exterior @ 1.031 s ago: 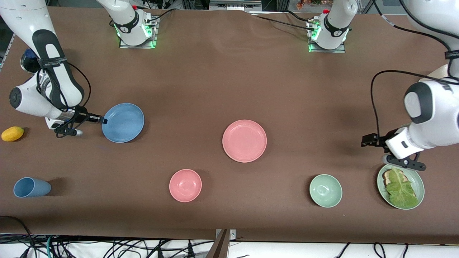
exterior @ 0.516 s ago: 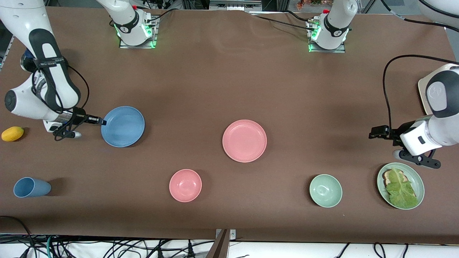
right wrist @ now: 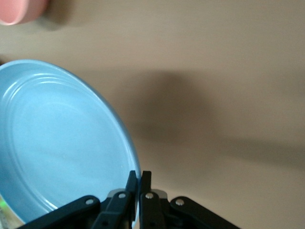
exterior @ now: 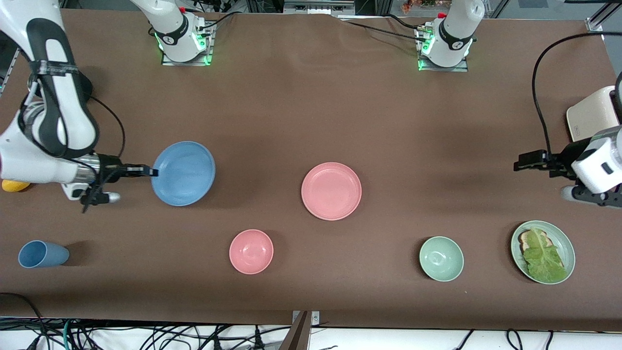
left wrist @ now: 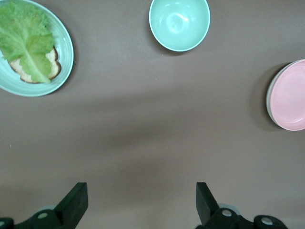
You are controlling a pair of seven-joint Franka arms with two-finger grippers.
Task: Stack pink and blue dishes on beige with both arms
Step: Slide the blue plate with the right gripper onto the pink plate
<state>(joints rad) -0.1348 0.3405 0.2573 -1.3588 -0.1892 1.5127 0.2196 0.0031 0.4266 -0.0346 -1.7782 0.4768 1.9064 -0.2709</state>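
I've got the right gripper (exterior: 151, 171) clenched on the rim of the blue plate (exterior: 183, 173), and the right wrist view confirms it: the jaws are pinched tight on the plate's edge (right wrist: 62, 138). The plate looks lifted and tilted above the brown surface (exterior: 291, 112), toward the right arm's end, with its shadow lying beneath it. The grip sits at the plate's nine o'clock in the front view.

The pink plate (exterior: 331, 191) lies flat near the middle of the surface, well apart from the blue one. From it, the pink bowl (exterior: 251, 251) sits at about seven o'clock, nearer the front camera, and the pale green bowl (exterior: 441, 258) at about four o'clock. The blue cup (exterior: 43, 254) lies on its side at the right arm's end, and a yellow fruit (exterior: 12, 185) peeks out beside the right arm.

The left gripper (exterior: 527, 161) hangs over bare surface toward the left arm's end, jaws released and spread wide in the left wrist view (left wrist: 138, 202). The green plate with lettuce and toast (exterior: 543, 252) lies nearer the front camera than that gripper. A cream-beige object (exterior: 590, 119) shows at the surface's edge, partly hidden by the left arm; I can't tell its full shape.
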